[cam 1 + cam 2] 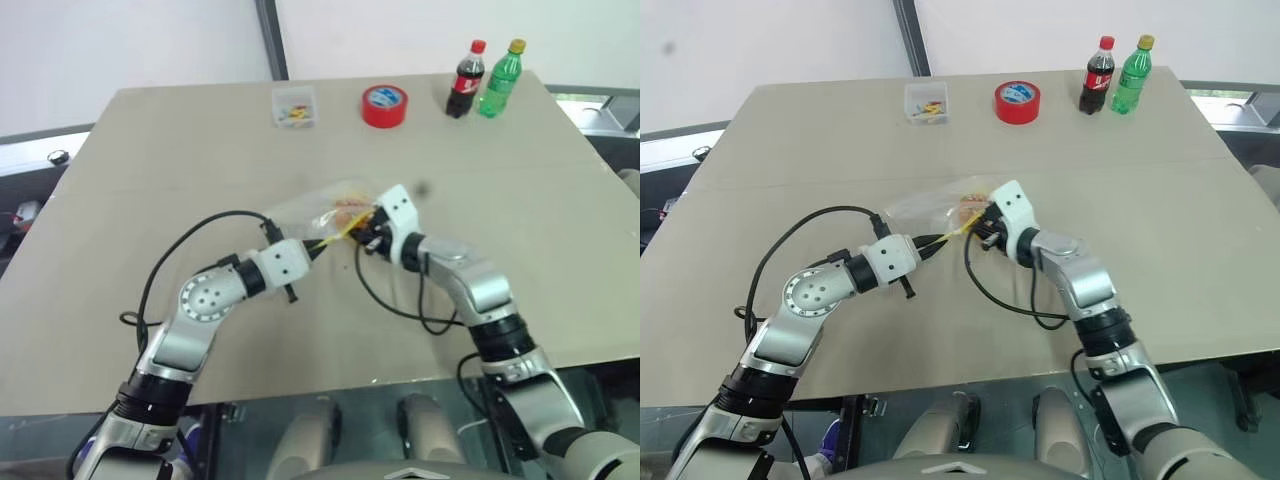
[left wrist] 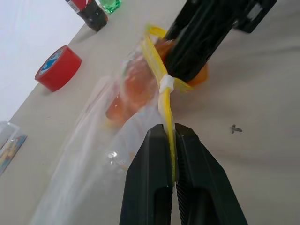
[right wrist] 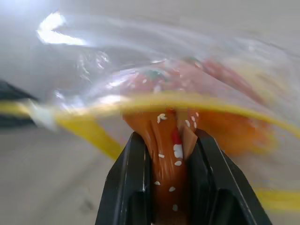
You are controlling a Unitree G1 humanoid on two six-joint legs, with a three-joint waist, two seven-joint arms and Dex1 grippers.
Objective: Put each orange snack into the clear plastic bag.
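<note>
Mid-desk (image 1: 150,150), well clear of every edge, the left gripper (image 2: 171,140) jaws pinch the clear plastic bag (image 1: 310,212) by its seal strip. The right gripper (image 3: 171,140) jaws clamp an orange snack (image 3: 166,168) at the bag's mouth; another orange snack (image 2: 129,89) lies inside.

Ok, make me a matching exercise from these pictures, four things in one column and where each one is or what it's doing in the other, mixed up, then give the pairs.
Things:
1. left gripper
2. right gripper
3. red tape roll
4. green bottle

Places or states:
A. standing beside the cola bottle at the table's far edge
B. shut on the bag's yellow seal strip
C. lying flat, far side, between the small clear box and the bottles
D. shut on an orange snack at the bag's mouth

Pairs: 1-B, 2-D, 3-C, 4-A
</note>
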